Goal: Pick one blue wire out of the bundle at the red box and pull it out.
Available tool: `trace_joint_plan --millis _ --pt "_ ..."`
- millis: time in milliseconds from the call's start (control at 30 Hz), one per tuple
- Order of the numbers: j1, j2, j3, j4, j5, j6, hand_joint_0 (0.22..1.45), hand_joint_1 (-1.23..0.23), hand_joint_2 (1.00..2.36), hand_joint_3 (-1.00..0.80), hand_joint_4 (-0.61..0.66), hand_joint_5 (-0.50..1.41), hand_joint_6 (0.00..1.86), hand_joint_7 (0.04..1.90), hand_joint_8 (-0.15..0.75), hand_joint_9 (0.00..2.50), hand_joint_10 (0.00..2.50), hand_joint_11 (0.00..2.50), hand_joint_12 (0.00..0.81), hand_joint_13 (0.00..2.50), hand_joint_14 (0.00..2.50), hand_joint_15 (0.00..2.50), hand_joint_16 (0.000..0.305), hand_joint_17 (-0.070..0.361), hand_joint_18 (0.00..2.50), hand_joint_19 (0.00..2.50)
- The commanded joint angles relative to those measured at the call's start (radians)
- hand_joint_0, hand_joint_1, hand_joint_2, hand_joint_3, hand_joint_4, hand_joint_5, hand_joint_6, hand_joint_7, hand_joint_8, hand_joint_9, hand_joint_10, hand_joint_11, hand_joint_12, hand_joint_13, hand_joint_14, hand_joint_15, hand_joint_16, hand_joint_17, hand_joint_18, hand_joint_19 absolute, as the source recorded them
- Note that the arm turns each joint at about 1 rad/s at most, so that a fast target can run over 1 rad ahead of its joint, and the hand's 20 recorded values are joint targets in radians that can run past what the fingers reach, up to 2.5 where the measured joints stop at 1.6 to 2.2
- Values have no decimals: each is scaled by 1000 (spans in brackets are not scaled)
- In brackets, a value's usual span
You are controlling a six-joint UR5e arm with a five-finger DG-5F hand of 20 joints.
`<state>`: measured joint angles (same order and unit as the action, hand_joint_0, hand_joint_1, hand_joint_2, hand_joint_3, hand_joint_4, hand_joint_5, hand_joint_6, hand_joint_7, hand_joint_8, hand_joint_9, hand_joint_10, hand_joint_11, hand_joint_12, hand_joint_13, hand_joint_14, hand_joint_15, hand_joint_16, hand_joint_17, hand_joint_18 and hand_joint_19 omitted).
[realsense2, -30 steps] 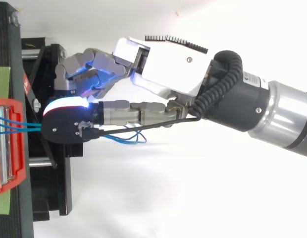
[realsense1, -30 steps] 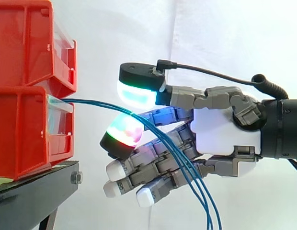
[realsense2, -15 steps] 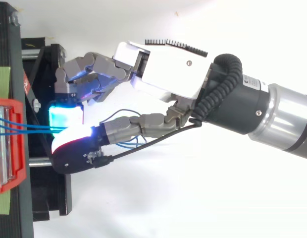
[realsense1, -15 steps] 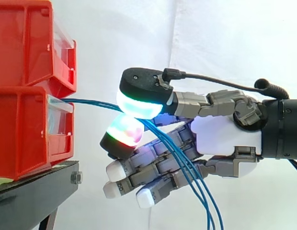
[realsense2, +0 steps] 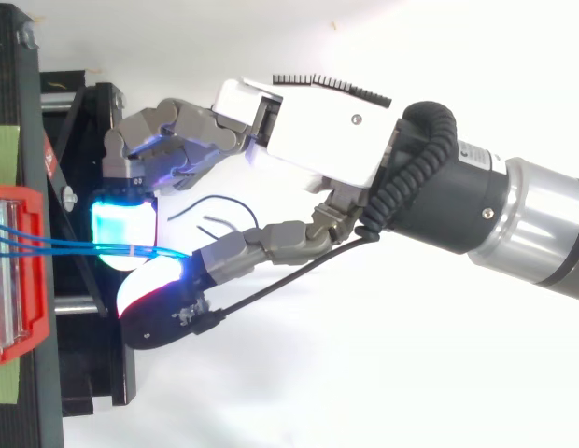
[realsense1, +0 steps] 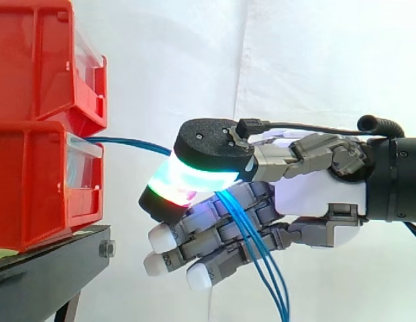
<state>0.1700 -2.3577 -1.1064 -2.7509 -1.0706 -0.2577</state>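
Grasp step: hand [realsense1: 315, 196] pinches blue wires [realsense1: 127, 142] between thumb pad [realsense1: 208, 144] and fingertip pad [realsense1: 164, 198], near lower red bin [realsense1: 33, 181]. Wires run from bin front through pinch, then hang. One strand or several caught: unclear. Next: draw away from bin, grip firm.

Arm in from the right, hand [realsense1: 315, 194] level, thumb pad and a fingertip [realsense1: 166, 196] pinching blue wires [realsense1: 127, 141], other fingers [realsense1: 221, 233] half-curled.
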Motion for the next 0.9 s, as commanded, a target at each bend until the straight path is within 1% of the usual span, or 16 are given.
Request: trace_joint_plan --millis 0,33,67,133,167,233,300,333,367,433,533,567,600,667,733,867 --pt "-1 0 0 -1 0 0 600 -910 1000 -500 307 -216 883 971 371 768 16 705 442 492 6 171 59 133 680 410" --pt "0 0 0 -3 0 0 548 -828 1000 -500 304 -208 874 987 383 801 15 694 449 499 6 184 61 137 684 423" --pt "0 0 0 -1 0 0 541 -802 1000 -500 302 -204 871 995 386 810 17 689 451 503 6 186 61 138 686 433" --pt "-1 0 0 -1 0 0 507 -660 1000 -500 298 -189 859 1006 391 840 15 661 463 516 6 194 64 143 696 469" --pt "0 0 2 -1 0 0 510 -632 1000 -500 292 -186 856 1011 389 841 15 663 463 517 6 194 64 143 694 469" --pt "-1 0 3 -1 0 0 514 -521 1000 -500 281 -179 844 1035 392 859 15 639 460 511 7 208 64 144 668 501" --pt "-1 0 3 -1 0 0 541 -510 1002 -472 275 -176 842 1076 386 856 17 633 453 503 7 205 62 139 652 509" --pt "-1 0 3 -1 0 0 559 -549 1007 -398 303 -177 866 1099 392 876 17 673 449 499 6 206 61 137 640 514" --pt "0 0 3 -1 0 0 560 -563 1010 -379 307 -178 871 1112 389 886 15 684 449 498 7 208 61 137 640 515" --pt "0 0 3 -1 0 0 566 -652 1012 -288 326 -178 893 1114 399 920 16 740 448 512 7 212 61 136 656 517" --pt "0 0 3 -1 0 0 576 -684 1015 -240 311 -180 900 1125 404 927 19 775 447 520 7 213 60 136 671 505" --pt "0 0 3 -3 0 0 579 -695 1015 -235 299 -186 908 1087 401 923 18 769 447 520 7 209 60 135 673 507" --pt "0 0 3 -3 0 0 592 -742 1016 -226 287 -199 908 1059 392 886 19 774 447 521 7 214 60 135 675 499" --pt "-1 0 5 -3 0 0 608 -769 1015 -249 297 -202 905 1040 387 865 19 755 447 520 7 202 60 134 676 482" --pt "0 0 5 -3 0 0 621 -769 1014 -291 307 -201 897 1035 389 862 19 720 445 519 6 199 59 134 676 483" --pt "-1 0 5 -6 0 0 602 -716 1015 -259 300 -190 851 1073 369 831 14 571 441 514 8 188 60 134 671 487"
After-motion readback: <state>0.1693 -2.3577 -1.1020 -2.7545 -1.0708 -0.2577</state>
